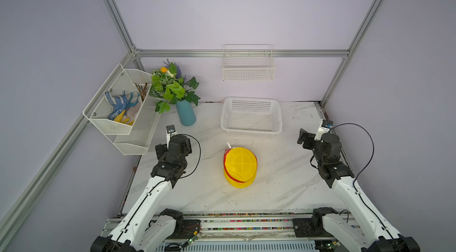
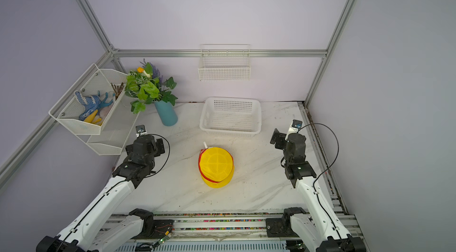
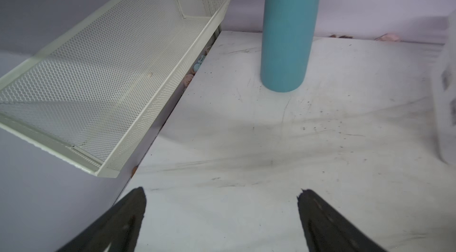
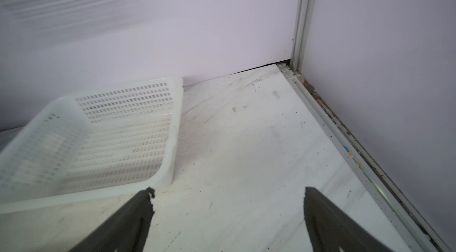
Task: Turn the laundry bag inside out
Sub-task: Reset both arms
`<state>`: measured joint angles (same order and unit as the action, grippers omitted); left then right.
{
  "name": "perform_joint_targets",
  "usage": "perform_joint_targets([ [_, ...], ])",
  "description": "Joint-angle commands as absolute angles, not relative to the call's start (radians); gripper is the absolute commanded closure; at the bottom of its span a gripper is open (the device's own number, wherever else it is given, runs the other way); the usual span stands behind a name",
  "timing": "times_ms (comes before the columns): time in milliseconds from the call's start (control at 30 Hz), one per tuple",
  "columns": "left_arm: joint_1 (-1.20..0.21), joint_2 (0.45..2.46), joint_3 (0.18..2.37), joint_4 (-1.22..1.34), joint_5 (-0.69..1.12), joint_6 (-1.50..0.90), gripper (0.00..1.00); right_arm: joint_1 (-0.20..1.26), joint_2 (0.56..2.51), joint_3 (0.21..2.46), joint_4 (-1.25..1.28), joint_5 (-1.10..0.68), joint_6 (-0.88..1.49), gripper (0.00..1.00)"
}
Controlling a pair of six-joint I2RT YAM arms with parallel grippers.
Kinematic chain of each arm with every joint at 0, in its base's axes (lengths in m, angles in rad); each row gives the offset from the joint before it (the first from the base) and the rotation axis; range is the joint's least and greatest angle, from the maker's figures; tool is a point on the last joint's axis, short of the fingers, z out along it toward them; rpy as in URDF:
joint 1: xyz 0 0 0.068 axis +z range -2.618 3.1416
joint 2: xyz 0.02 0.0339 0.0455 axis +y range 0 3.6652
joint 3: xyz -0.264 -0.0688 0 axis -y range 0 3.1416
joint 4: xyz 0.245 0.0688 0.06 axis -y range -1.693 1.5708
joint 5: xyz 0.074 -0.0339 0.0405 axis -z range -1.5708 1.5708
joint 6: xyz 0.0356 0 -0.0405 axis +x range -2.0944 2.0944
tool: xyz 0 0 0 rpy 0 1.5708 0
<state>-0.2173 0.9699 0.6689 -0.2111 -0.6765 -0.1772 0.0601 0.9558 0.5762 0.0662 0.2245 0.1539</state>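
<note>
Laundry bag, a yellow mesh drum with red zipper trim and a white tab, sits on the marble table near the white basket, well apart from the left gripper at its left and the right gripper at its right, both with fingers spread wide

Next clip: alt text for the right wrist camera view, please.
The right gripper hangs open, its two dark fingers spread above a scuffed white marble-patterned tabletop with nothing between them. Ahead stands an empty white perforated plastic basket, slightly blurred, before a pale lilac wall and an aluminium corner post.
</note>
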Motion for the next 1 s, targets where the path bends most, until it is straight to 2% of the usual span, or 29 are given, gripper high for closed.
perform_joint_targets([
  [0,-0.187,1.014,0.572,0.056,-0.772,-0.111,0.00,0.054,1.027,0.476,0.407,0.307,0.111,0.01],
  [300,-0.061,1.268,0.438,0.511,-0.641,-0.065,0.00,0.052,1.404,0.363,0.859,0.220,0.110,0.01],
  [400,-0.046,1.342,0.413,0.624,-0.576,-0.055,0.00,0.050,1.451,0.420,0.825,0.185,0.067,0.01],
  [500,-0.019,1.403,0.435,0.681,-0.514,-0.074,0.00,0.049,1.526,0.414,0.922,0.171,0.057,0.01],
  [567,-0.007,1.445,0.480,0.622,-0.451,-0.111,0.00,0.049,1.510,0.407,0.900,0.158,0.053,0.01],
  [700,-0.011,1.537,0.429,0.838,-0.391,-0.067,0.01,0.049,1.519,0.381,0.968,0.145,0.045,0.01],
  [767,-0.006,1.518,0.411,0.806,-0.352,-0.084,0.00,0.048,1.513,0.351,0.991,0.124,0.032,0.01],
  [833,-0.006,1.597,0.341,1.064,-0.353,-0.042,0.00,0.051,1.559,0.291,1.158,0.075,-0.004,0.01],
  [867,-0.009,1.580,0.355,1.006,-0.353,-0.053,0.00,0.052,1.589,0.282,1.214,0.074,0.000,0.01],
  [933,-0.009,1.538,0.395,0.856,-0.353,-0.071,0.00,0.052,1.549,0.317,1.071,0.078,-0.001,0.01],
  [967,-0.009,1.551,0.376,0.920,-0.348,-0.059,0.00,0.052,1.548,0.327,1.031,0.079,0.000,0.01],
])
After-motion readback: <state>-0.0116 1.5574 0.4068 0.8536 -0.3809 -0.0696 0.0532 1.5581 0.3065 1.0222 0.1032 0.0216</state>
